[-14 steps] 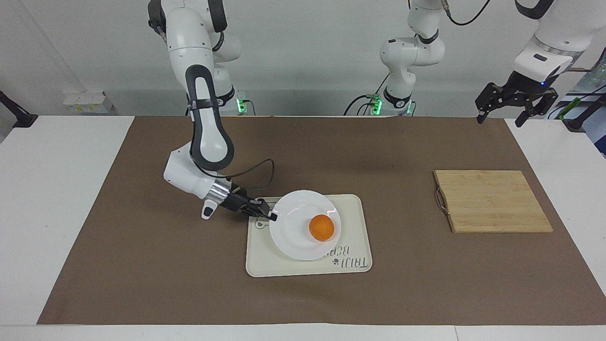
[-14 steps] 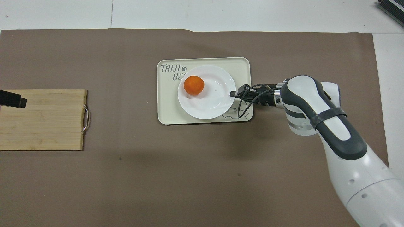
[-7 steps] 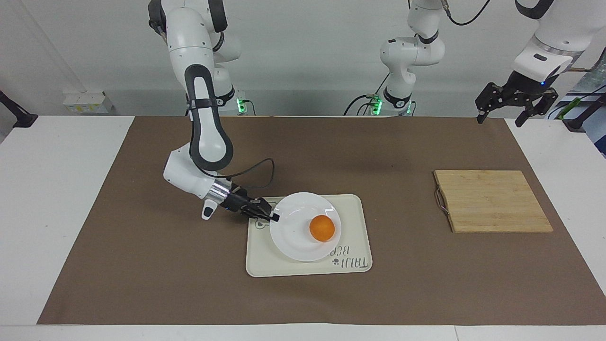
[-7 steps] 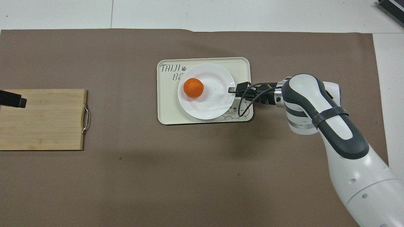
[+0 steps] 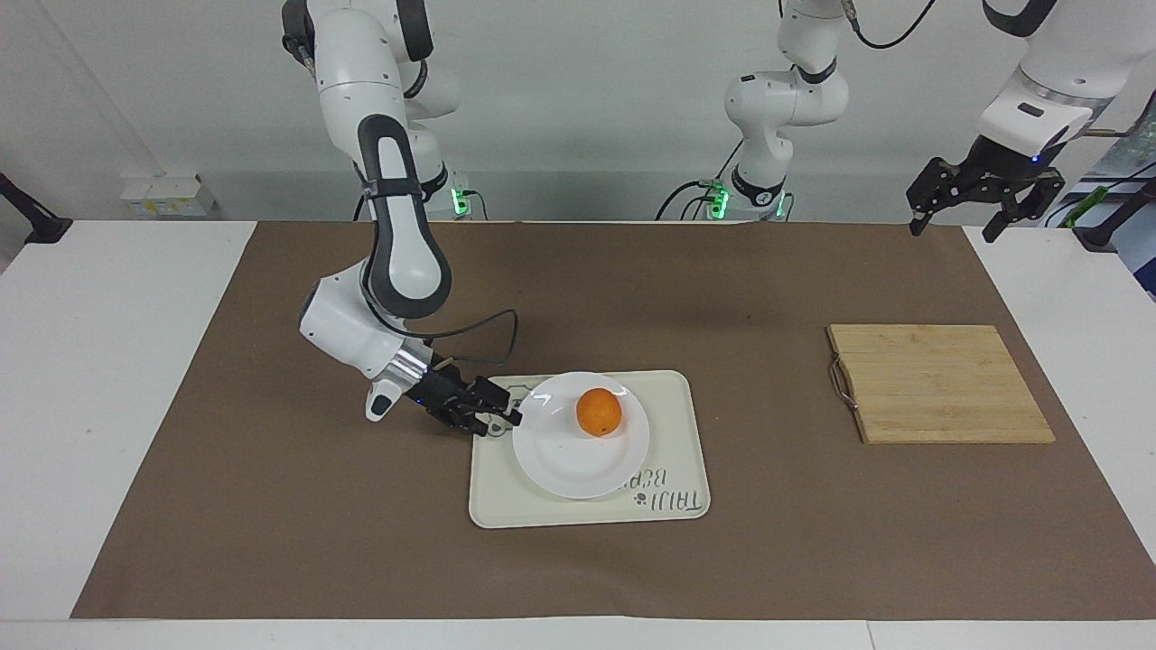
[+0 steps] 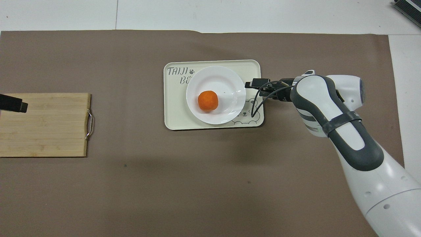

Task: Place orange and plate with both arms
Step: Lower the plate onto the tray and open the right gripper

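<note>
The orange [image 5: 599, 412] lies on the white plate [image 5: 560, 456], which rests flat on the cream bear-print tray [image 5: 673, 451]. In the overhead view the orange [image 6: 207, 100] sits on the nearer part of the plate [image 6: 223, 79]. My right gripper [image 5: 502, 408] is low over the tray's corner toward the right arm's end, just beside the plate's rim and apart from it, open; it also shows in the overhead view [image 6: 254, 83]. My left gripper [image 5: 953, 230] waits open and empty, high at the left arm's end; only its tip [image 6: 13, 103] shows in the overhead view.
A wooden cutting board [image 5: 939, 384] with a metal handle lies toward the left arm's end of the brown mat. The tray [image 6: 171, 108] sits mid-table. The right arm's cable loops over the tray's edge.
The plate has settled flat on the tray and the right gripper has let go of its rim and drawn slightly back. The orange rolled toward the robots on the plate. The left arm has not moved.
</note>
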`<move>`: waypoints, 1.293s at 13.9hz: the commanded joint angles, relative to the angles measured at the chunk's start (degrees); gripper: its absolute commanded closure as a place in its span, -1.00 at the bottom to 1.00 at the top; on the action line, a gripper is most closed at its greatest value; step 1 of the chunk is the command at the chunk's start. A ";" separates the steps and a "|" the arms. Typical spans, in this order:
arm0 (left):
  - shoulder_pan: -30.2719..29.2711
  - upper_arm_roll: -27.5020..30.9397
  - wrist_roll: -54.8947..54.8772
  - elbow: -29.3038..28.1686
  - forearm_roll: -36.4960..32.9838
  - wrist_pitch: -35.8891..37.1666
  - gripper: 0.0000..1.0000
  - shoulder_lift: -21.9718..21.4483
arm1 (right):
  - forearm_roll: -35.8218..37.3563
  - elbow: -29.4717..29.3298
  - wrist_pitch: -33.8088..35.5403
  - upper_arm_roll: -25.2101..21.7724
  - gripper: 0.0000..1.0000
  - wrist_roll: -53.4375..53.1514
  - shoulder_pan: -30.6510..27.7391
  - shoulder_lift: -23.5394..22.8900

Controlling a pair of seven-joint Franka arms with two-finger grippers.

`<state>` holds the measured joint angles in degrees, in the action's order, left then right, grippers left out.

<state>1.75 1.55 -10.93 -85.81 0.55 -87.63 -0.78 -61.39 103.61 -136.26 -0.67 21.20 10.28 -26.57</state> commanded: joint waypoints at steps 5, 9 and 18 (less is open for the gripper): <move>-0.52 -0.32 -0.41 0.38 -0.81 1.14 -1.00 -0.36 | 25.91 -0.34 -2.26 -0.82 -1.00 -16.85 -0.35 5.55; -0.52 -0.32 -0.41 0.38 -0.81 1.23 -1.00 -0.36 | 43.43 -0.25 1.50 -0.91 -1.00 -29.43 -0.44 10.74; -0.52 -0.32 -0.41 0.38 -0.81 1.14 -1.00 -0.36 | 58.66 -0.34 24.52 -1.70 -1.00 -32.80 -2.73 25.15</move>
<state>1.75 1.55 -10.93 -85.81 0.55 -87.62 -0.78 -4.81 102.24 -115.53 -2.87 -10.54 8.23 -5.08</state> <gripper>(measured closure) 0.000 0.000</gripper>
